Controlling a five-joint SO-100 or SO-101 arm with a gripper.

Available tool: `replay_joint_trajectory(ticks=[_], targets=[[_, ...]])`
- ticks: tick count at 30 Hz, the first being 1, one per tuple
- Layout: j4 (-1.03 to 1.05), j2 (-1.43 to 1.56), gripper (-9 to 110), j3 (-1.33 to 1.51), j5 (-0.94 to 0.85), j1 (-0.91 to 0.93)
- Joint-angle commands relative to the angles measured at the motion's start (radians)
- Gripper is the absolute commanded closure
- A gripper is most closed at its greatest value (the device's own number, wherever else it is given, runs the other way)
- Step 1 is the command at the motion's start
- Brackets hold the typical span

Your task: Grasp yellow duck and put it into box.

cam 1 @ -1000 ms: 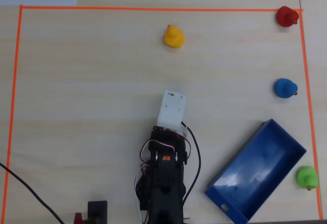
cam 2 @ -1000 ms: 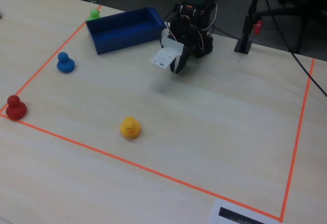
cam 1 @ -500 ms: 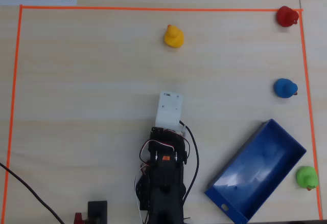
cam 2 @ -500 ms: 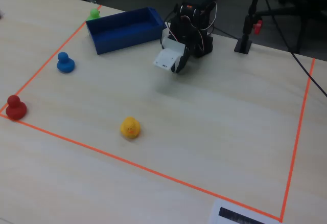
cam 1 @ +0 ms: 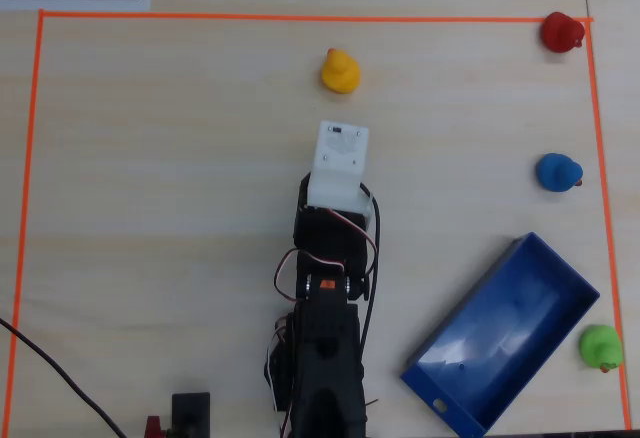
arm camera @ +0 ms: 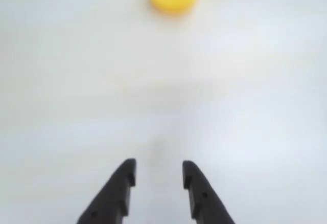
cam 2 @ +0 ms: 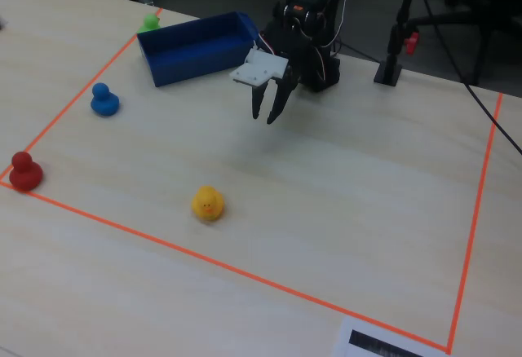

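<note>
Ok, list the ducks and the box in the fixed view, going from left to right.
Red duck → blue duck → green duck → yellow duck. The box spans from about the green duck to beyond the yellow one, so it has no clear slot.

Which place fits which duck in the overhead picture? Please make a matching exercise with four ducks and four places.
Things:
1. yellow duck
2. red duck
3. blue duck
4. green duck

Places:
A. right of the box
B. on the top right corner of the orange tape
C. ahead of the hand
D. between the red and green ducks

Pairs: 1-C, 2-B, 3-D, 4-A
</note>
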Motion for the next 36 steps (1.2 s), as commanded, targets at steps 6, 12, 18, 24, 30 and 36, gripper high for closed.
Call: replay_joint_trajectory(ticks=[6,12,18,24,30,36], targets=[[-0.351,-0.601,88,-0.330,0.029,-0.028],[-0.499,-0.833,82,-0.433,0.031,0.000],[-0.500,-1.045,78,-0.635,0.031,0.052],[-0.387,-1.276,73,-0.962,-0.015,0.098],[-0.383,-1.433,70,-1.104,-0.098,0.114],[-0.393,-1.519,69,-1.137,-0.117,0.109]])
